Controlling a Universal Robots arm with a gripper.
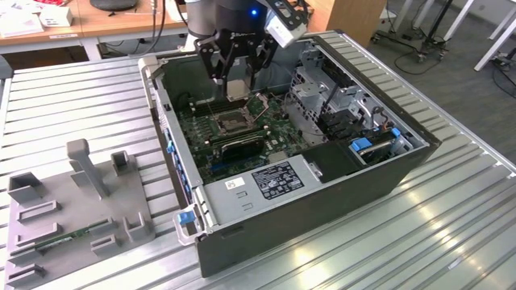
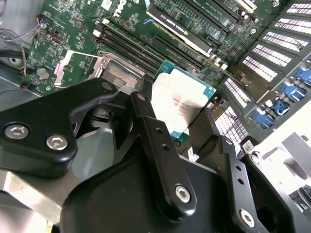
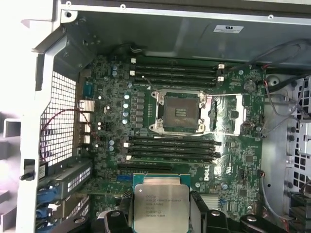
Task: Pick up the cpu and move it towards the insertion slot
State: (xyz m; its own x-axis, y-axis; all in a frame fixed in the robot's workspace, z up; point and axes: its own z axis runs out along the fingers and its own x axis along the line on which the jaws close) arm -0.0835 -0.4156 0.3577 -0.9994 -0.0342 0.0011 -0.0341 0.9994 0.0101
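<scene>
Robot gripper (image 1: 235, 81) carrying a computer chip above an open computer case.

In the second wrist view the black fingers (image 2: 160, 145) are clamped on two opposite edges of the chip (image 2: 182, 99), a flat silvery square with a teal-green rim, lifted clear of the green circuit board (image 3: 233, 165). Beyond it, in the first wrist view, the square socket (image 3: 181, 110) with its silver frame and dark centre sits uncovered mid-board, between two banks of long black memory slots (image 3: 170, 148). The case (image 1: 322, 199) lies on its side on a ridged metal table (image 1: 72, 103).

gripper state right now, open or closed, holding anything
Gripper: closed on the cpu, held above the motherboard, not yet at the insertion slot.
</scene>
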